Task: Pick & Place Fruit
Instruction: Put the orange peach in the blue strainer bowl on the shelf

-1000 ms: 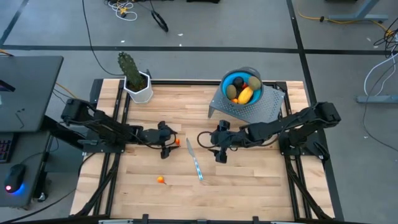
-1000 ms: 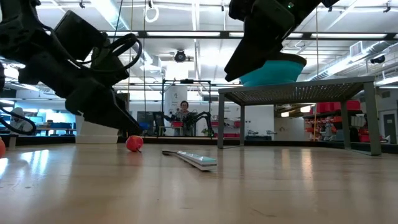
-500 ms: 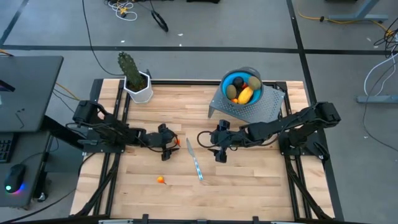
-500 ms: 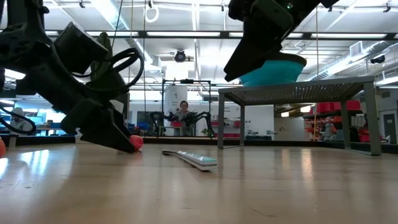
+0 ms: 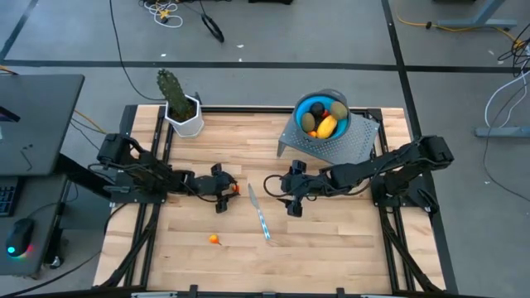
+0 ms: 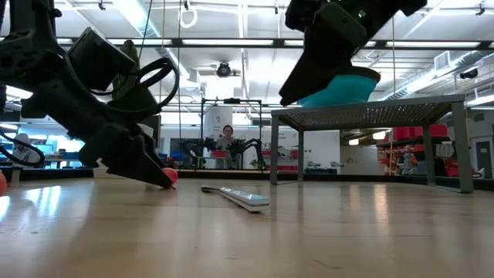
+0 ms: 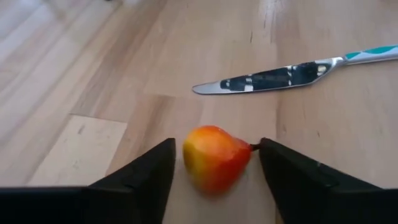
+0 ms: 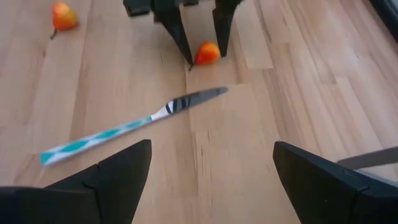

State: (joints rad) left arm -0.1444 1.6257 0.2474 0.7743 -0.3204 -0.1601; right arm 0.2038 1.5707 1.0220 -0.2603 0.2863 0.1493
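On the table (image 5: 331,248), one small fruit (image 5: 236,189) lies at centre, the knife (image 5: 259,213) at its four o'clock, another fruit (image 5: 214,239) at seven. A bowl (image 5: 319,103) sits on the rack (image 5: 352,147) at one o'clock, a cactus (image 5: 172,91) at eleven.

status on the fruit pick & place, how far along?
Done: several fruit already sit in the blue bowl on the perforated stand. In hand: the left gripper has its fingers either side of an orange fruit on the table, not lifted. Left: another orange fruit. Right gripper waits open.
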